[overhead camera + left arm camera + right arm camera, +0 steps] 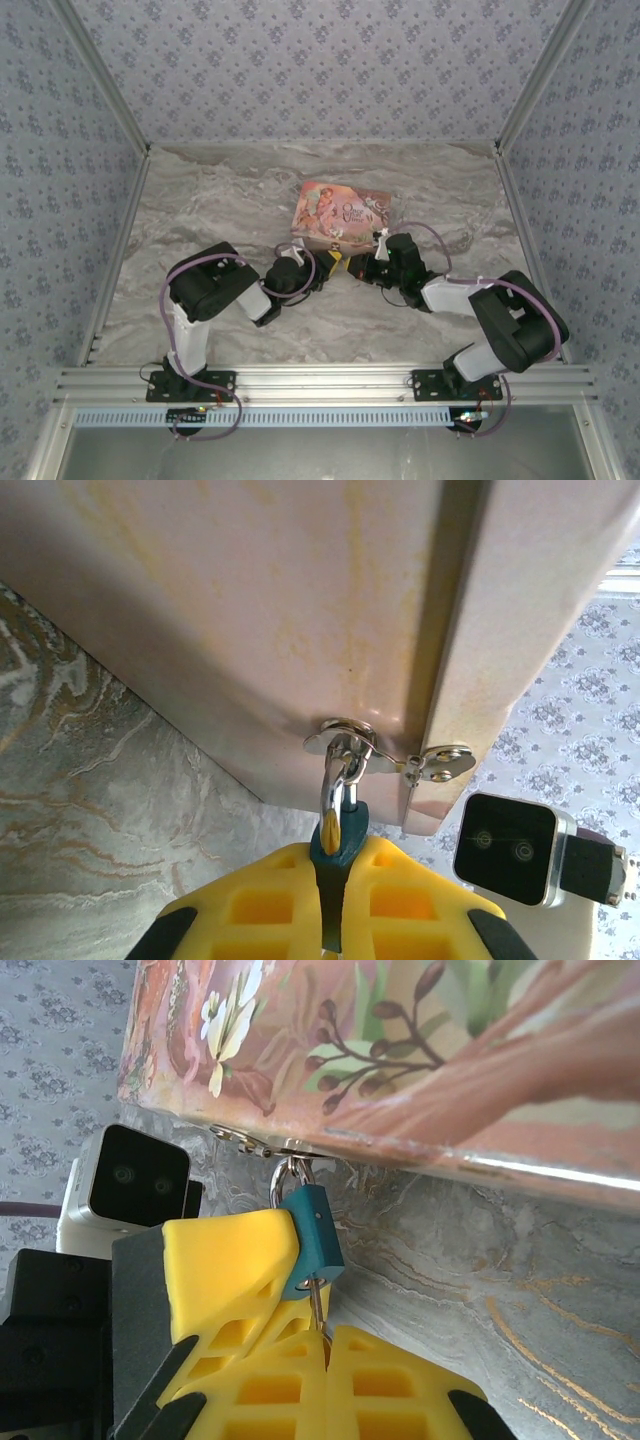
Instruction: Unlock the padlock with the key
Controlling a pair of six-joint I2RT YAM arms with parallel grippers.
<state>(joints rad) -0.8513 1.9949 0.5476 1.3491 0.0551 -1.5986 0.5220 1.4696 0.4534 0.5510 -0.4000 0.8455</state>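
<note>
The blue padlock hangs from the pink box's hasp, centre-left in the right wrist view, clamped by the left hand. The right hand pinches the key, which looks seated underneath. Best to twist purely about its shaft, without tugging sideways.

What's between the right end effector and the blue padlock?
A thin silver metal key runs from the shut right end effector up into the small blue squarish padlock; the right wrist view shows it.

Grey marbled tabletop; floral blue-grey wallpaper walls; aluminium rail at near edge.
</note>
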